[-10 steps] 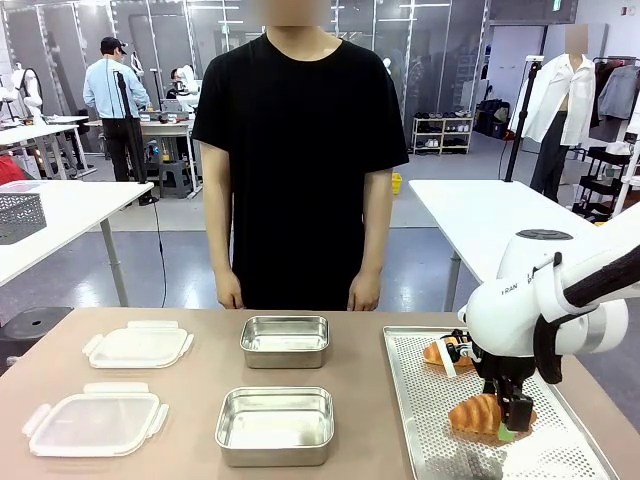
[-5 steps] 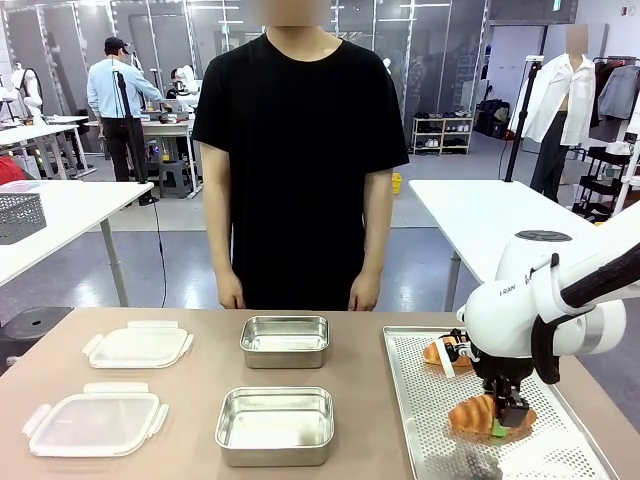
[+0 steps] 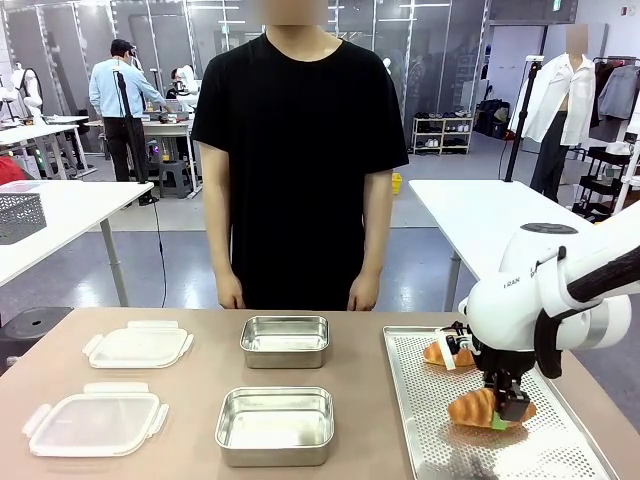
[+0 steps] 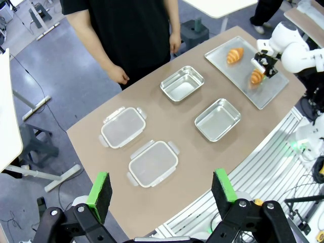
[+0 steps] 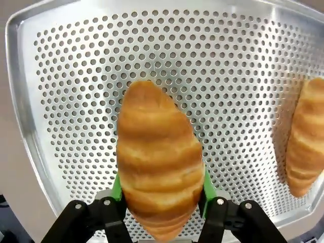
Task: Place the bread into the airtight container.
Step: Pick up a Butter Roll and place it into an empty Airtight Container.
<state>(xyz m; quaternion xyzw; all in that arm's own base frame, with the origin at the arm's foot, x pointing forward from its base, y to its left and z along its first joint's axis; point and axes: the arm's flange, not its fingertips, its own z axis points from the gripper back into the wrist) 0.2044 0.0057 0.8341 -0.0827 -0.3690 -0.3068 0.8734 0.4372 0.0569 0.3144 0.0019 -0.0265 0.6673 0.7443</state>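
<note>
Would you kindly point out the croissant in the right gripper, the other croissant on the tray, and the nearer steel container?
Gripped croissant [image 5: 159, 157]: right wrist view, middle of its crust.
Other croissant [image 4: 234, 54]: left wrist view, its centre.
Nearer steel container [image 3: 275, 428]: front view, bare floor.

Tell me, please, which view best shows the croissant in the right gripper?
The right wrist view: the croissant is large and central, pinched in the right gripper over the tray. The front view shows it small, partly behind the gripper; the left wrist view, tiny and far off.
</note>
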